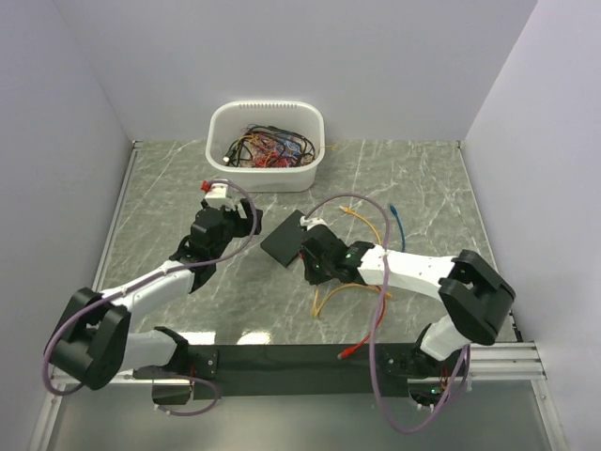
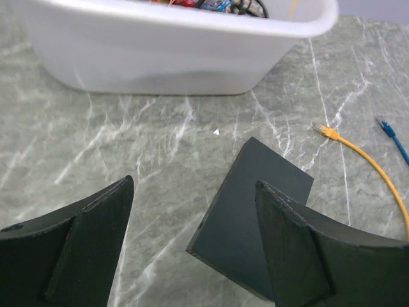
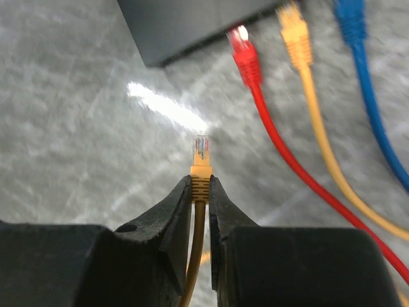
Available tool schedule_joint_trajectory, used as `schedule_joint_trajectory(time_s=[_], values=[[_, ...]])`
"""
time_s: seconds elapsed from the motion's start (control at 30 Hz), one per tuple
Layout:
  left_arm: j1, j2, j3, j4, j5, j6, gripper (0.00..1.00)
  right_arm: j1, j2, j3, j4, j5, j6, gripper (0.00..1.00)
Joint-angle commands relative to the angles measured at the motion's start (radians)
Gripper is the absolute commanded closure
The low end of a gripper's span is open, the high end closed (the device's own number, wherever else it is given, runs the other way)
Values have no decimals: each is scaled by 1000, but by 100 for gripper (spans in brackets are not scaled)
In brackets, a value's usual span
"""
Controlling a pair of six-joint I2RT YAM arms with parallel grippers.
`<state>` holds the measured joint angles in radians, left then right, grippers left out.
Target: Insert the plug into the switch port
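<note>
The switch, a flat matte-black box (image 1: pixel 284 241), lies mid-table. It also shows in the left wrist view (image 2: pixel 255 204) and at the top of the right wrist view (image 3: pixel 192 22). Its row of ports cannot be made out. My right gripper (image 3: pixel 200 182) is shut on the boot of a yellow cable, and the clear plug (image 3: pixel 202 148) sticks out past the fingertips. The plug points toward the box's near corner, a short way off. In the top view this gripper (image 1: pixel 315 256) sits just right of the box. My left gripper (image 2: pixel 195 182) is open and empty above the box's left edge (image 1: pixel 237 222).
A white oval tub (image 1: pixel 266 146) of tangled cables stands behind the box. The plug ends of a red (image 3: pixel 244 54), a yellow (image 3: pixel 295 35) and a blue (image 3: pixel 350 19) cable lie by the box's edge. Loose yellow cable (image 1: pixel 362 221) and blue cable (image 1: pixel 396 221) trail right.
</note>
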<state>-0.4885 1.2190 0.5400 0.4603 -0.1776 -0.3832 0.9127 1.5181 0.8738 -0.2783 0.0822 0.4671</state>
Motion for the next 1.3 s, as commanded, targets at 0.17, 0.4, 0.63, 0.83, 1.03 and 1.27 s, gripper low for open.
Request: schedule_joint_trajectory(time_s=[0.17, 0.4, 0.63, 0.83, 1.03, 1.27], values=[[94, 117, -21, 221, 170, -126, 20, 26, 94, -16, 277, 57, 77, 100], [146, 201, -54, 345, 260, -140, 20, 51, 163, -55, 364, 90, 110, 100], [169, 309, -49, 442, 400, -152, 23, 100, 234, -87, 344, 122, 143, 100], [172, 341, -52, 472, 429, -148, 24, 161, 297, -96, 268, 181, 197, 100], [172, 402, -28, 494, 489, -151, 25, 164, 249, -166, 303, 241, 246, 100], [176, 468, -14, 520, 512, -158, 28, 163, 166, -222, 286, 278, 263, 100]])
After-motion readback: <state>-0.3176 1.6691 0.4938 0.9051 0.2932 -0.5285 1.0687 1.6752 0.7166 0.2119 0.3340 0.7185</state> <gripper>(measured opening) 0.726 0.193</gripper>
